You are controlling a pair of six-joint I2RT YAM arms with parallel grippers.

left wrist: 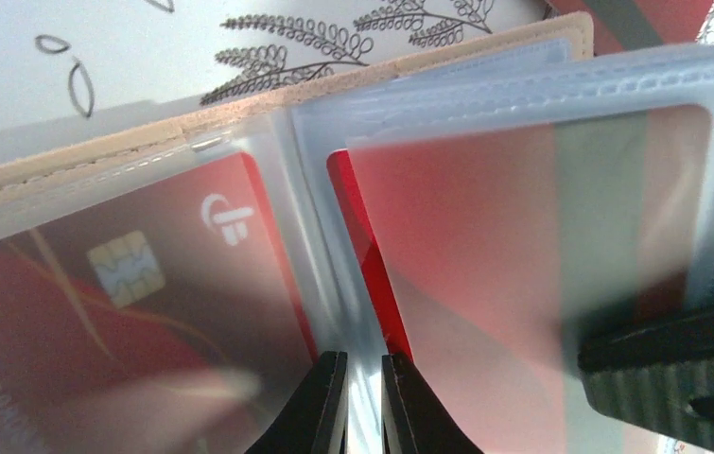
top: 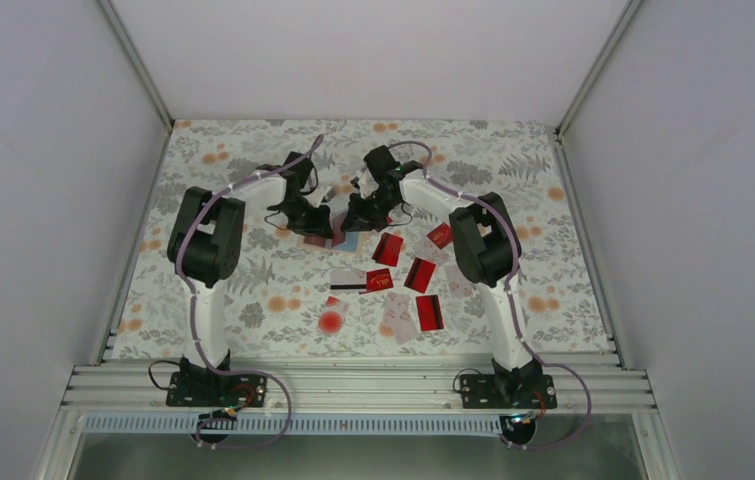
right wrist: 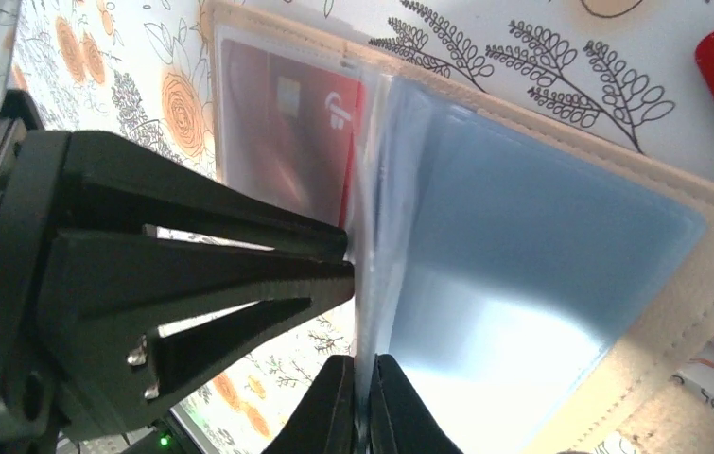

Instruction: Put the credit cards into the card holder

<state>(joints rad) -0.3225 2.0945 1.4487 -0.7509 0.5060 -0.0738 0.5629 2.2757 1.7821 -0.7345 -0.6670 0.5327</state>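
The card holder (top: 346, 240) lies open at the back middle of the table, tan outside (left wrist: 353, 83), light blue inside (right wrist: 542, 265), with clear sleeves. One red card with a chip (left wrist: 135, 284) sits in a sleeve, and another red card (left wrist: 485, 274) sits in the sleeve beside it. My left gripper (left wrist: 364, 364) is opening around the clear sleeves near the spine. My right gripper (right wrist: 362, 364) is shut on a sleeve edge, close beside the left one (right wrist: 345, 255). Several loose red credit cards (top: 420, 274) and a white card with a black stripe (top: 348, 280) lie nearer the arms.
A round red object lies on the flowered cloth in front of the cards. Pale cards (top: 403, 322) lie next to a red one (top: 430, 312). Grey walls close in the table on both sides and at the back.
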